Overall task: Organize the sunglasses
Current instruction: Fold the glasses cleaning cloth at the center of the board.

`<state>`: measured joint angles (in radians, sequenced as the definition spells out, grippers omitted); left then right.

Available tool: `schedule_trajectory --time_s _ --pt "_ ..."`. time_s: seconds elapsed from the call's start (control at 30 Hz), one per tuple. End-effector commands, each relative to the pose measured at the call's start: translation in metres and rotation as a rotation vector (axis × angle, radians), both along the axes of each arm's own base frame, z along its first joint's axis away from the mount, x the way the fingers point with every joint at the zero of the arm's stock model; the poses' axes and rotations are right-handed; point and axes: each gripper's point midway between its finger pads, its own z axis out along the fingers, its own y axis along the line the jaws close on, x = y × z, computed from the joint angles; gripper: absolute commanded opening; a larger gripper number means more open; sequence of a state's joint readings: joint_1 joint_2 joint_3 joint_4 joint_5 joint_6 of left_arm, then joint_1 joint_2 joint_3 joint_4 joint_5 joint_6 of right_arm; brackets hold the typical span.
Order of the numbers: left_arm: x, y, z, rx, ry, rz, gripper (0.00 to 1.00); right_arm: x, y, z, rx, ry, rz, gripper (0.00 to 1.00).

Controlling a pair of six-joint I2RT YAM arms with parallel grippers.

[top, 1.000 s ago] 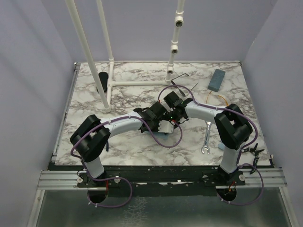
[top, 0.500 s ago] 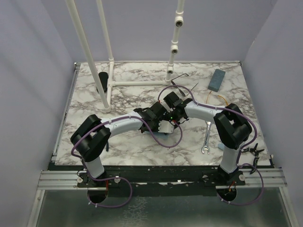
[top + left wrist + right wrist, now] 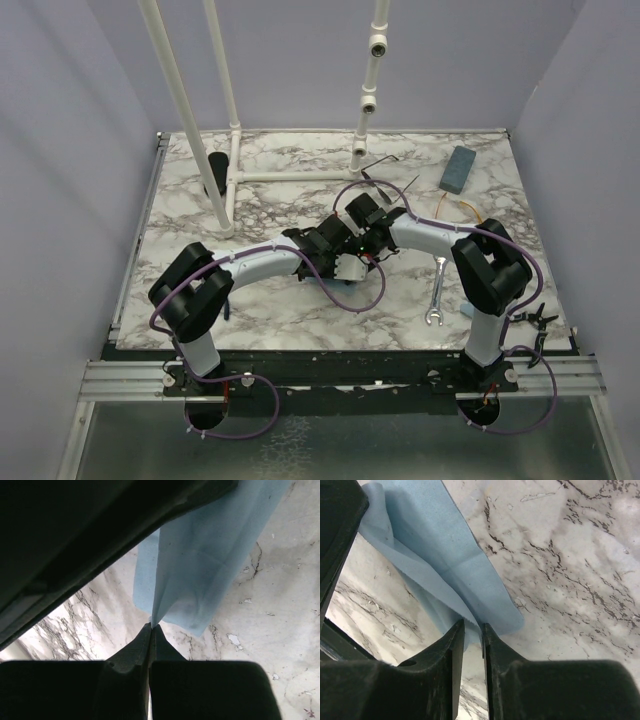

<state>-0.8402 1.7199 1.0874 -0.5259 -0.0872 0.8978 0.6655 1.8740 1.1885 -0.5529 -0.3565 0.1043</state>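
Over the tabletop [image 3: 280,310] centre, left gripper [image 3: 151,630] pinches the blue cloth [image 3: 210,555], right gripper is opening at its edge; don't let it slip; wire sunglasses [image 3: 381,163] and yellow-orange sunglasses [image 3: 441,206] lie back right, untouched.

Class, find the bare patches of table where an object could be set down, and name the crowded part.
Free: the near strip between the left arm and the wrench; the left edge beside the white pipe frame. Crowded: the right back around the blue-grey case and yellow-orange sunglasses.
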Motion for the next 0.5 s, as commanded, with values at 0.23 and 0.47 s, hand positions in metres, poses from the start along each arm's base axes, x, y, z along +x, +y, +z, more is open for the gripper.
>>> schedule_trajectory --time_s 0.23,0.47 --pt "0.009 0.018 -0.003 0.072 -0.038 0.081 0.23 0.013 -0.004 -0.002 -0.064 -0.058 -0.018 0.40" --pt "0.017 0.028 0.010 0.071 -0.075 0.114 0.28 0.038 -0.012 0.007 -0.122 -0.158 -0.063 0.46"
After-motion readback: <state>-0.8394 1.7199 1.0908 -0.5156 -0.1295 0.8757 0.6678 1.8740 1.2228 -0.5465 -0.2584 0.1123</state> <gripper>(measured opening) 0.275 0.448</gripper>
